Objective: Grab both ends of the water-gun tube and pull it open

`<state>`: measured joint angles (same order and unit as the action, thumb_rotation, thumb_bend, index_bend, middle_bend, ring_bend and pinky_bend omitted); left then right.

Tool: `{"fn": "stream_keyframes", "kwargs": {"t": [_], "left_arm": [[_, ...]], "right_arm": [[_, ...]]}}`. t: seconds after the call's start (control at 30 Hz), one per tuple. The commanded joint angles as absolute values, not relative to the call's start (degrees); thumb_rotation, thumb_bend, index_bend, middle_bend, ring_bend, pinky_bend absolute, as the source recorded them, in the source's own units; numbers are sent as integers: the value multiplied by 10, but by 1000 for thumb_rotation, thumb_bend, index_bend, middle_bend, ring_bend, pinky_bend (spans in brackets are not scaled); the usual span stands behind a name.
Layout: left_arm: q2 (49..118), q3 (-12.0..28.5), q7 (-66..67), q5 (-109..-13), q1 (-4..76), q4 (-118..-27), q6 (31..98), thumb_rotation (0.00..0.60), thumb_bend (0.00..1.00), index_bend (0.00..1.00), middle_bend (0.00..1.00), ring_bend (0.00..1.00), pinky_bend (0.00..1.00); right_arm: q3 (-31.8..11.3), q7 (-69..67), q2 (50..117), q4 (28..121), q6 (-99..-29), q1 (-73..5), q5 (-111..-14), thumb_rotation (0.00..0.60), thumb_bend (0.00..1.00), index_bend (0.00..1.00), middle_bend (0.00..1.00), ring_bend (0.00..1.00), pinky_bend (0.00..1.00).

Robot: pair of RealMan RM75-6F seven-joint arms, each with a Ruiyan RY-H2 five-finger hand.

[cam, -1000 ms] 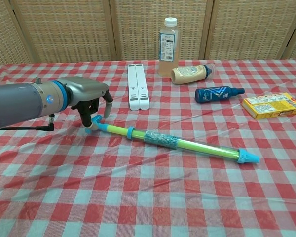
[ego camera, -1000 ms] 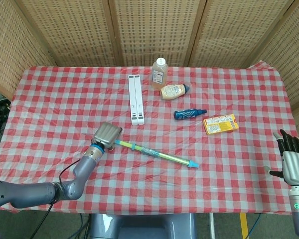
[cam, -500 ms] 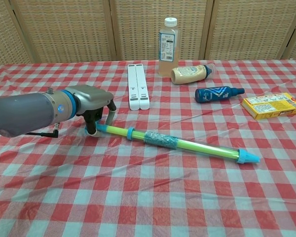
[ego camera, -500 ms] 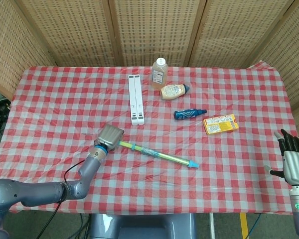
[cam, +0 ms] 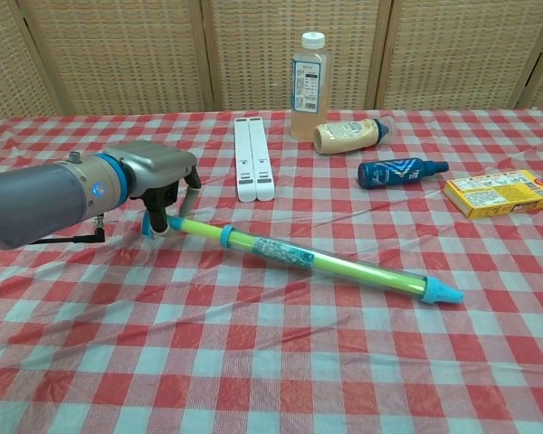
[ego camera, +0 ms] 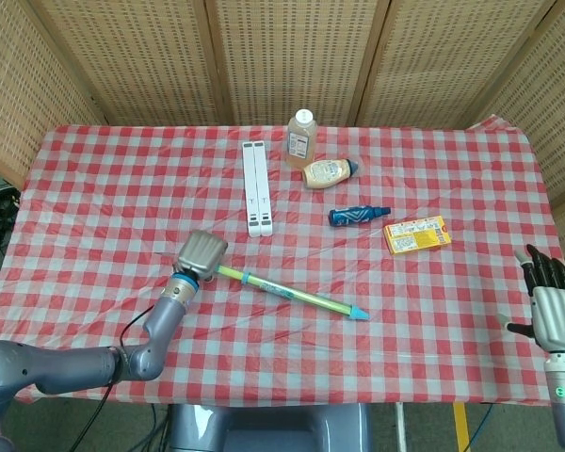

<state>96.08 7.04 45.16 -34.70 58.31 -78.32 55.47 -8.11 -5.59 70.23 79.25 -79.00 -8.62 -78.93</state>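
Item: water-gun tube (cam: 308, 259) | my left hand (cam: 159, 185) pinches its left handle end to anchor the pull | my right hand (ego camera: 551, 306) spread, far right, idle.

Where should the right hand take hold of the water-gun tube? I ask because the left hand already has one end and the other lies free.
My judgement: grip the free blue-capped end of the water-gun tube, just behind the cap. The left hand holds the handle end, so the right hand, open at the table's right edge, should come from the right and above, fingers straddling the thin tube lying on the cloth.
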Motion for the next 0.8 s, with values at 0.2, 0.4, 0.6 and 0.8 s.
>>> {"fn": "stream_keyframes", "kwargs": {"t": [0.2,0.4,0.6,0.8], "left_arm": [[900,85,419,-367,551,-856,596,600,605,863,930,871,744],[870,90,384,-387,527,-889,613,600,611,872,943,885,765],[845,94,329,-435,495,-914,640,600,608,877,951,889,768],[822,99,311,-468,478,-938,661,600,606,877,951,889,769]], "right_arm": [[-77,-50,700,805,-799,-85,-802,600,84,68,0,0,0],[-73,-42,700,815,-808,-84,-812,600,84,82,0,0,0],[-77,-42,702,827,-822,-83,-817,600,84,111,0,0,0],[-90,-31,702,844,-826,-93,-818,600,85,163,9,0,0]]}}
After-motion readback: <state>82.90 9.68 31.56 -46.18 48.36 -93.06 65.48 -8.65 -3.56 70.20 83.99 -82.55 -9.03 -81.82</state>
